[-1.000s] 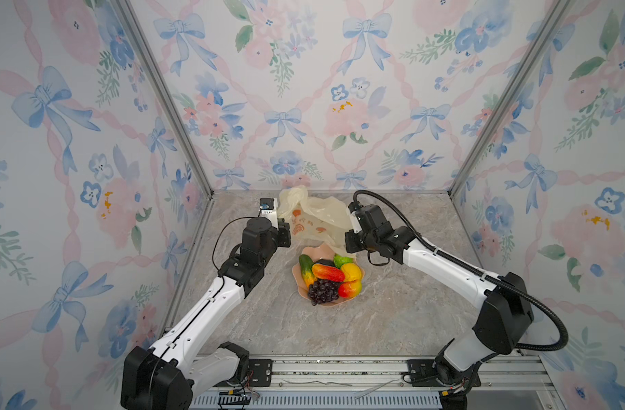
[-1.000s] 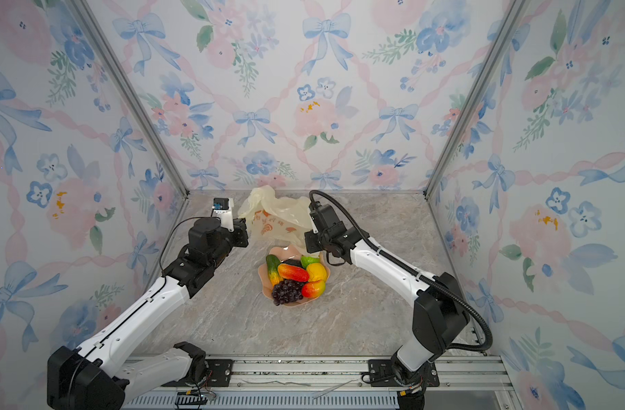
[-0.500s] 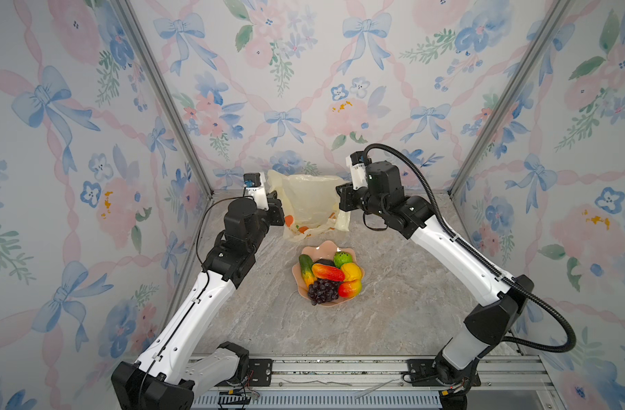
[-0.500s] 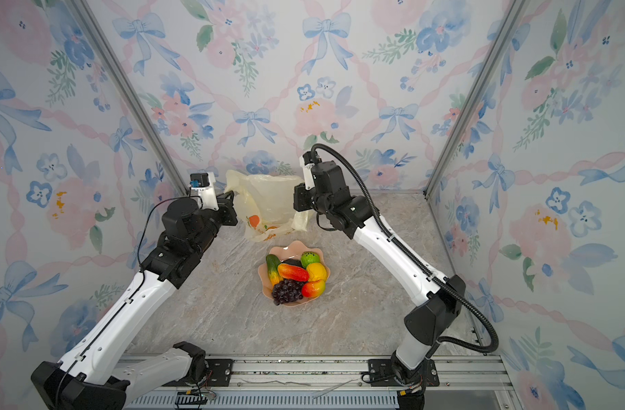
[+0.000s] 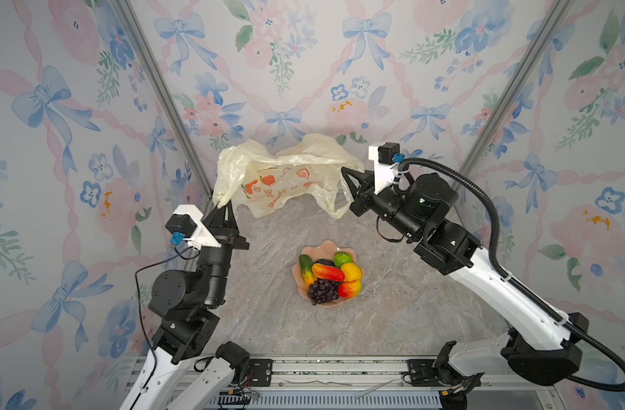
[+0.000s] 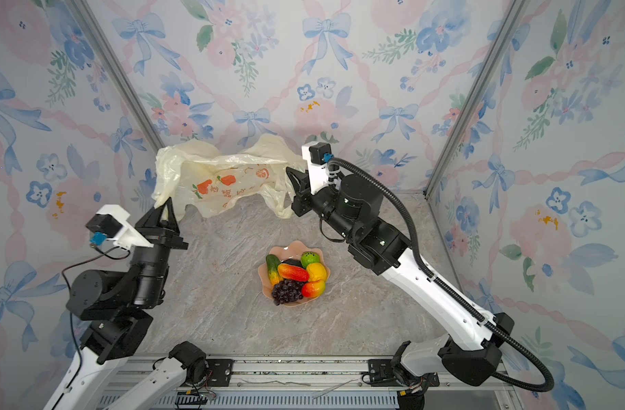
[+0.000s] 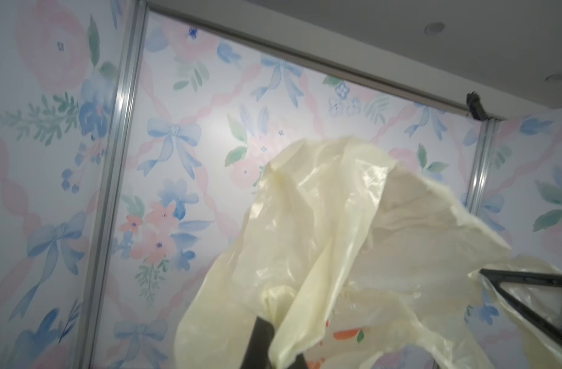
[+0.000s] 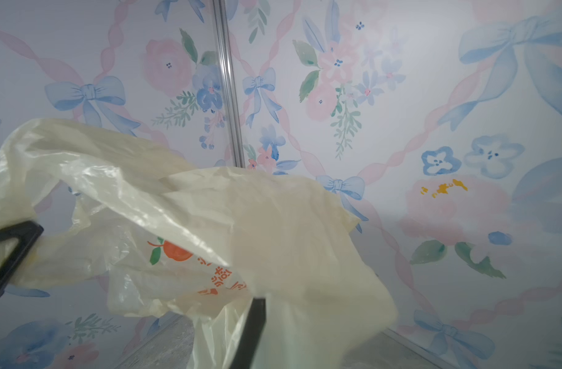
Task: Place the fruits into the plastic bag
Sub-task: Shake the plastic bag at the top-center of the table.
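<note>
Bright, even light casts soft shadows, top views bow at edges, and the plastic bag (image 7: 370,180) glints.

Plastic bag (image 5: 286,167) now higher and wider

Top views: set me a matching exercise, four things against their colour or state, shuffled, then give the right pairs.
Things:
1. bag
2. grapes
3. lemon
4. bowl

Colour or state:
A. pink, standing on the table
B. dark purple, at the bowl's near edge
C. pale yellow, hanging in the air at the back
D. bright yellow, lying in the bowl

Pairs: 1-C, 2-B, 3-D, 4-A
</note>
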Motion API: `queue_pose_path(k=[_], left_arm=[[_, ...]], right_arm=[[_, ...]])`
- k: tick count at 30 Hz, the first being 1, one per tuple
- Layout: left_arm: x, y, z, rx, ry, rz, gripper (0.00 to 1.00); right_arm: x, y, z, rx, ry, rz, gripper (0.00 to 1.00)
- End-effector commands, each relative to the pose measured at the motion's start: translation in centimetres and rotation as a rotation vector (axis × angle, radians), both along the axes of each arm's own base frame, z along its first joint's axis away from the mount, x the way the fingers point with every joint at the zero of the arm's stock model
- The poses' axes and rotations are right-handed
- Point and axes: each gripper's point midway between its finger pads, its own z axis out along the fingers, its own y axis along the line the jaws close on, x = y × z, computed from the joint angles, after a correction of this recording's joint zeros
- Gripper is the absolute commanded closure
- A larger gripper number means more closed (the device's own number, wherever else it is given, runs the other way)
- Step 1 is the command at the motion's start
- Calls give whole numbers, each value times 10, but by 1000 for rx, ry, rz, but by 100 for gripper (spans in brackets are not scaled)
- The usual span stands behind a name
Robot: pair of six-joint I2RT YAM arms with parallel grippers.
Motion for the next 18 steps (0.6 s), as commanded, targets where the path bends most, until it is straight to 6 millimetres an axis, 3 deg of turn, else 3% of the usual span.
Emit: queue_pose_path(k=[1, 2, 3, 5, 11, 18], left_arm=[[51, 3, -167, 57, 440, 83, 100], [57, 10, -187, -6, 513, 111, 100], [62, 10, -193, -26, 541, 96, 100], [71, 14, -199, -50, 584, 122, 100], [72, 17, -169, -70, 544, 110, 100], [58, 20, -170, -94, 571, 98, 100]], right_arm=[[54, 38, -221, -208, 507, 22, 100], [55, 44, -243, -247, 562, 27, 100], [54, 49, -254, -270, 584, 32, 100], [55, 56, -263, -300, 604, 39, 100], [64, 53, -238, -256, 581, 35, 100], [77, 57, -232, -224, 602, 63, 100]])
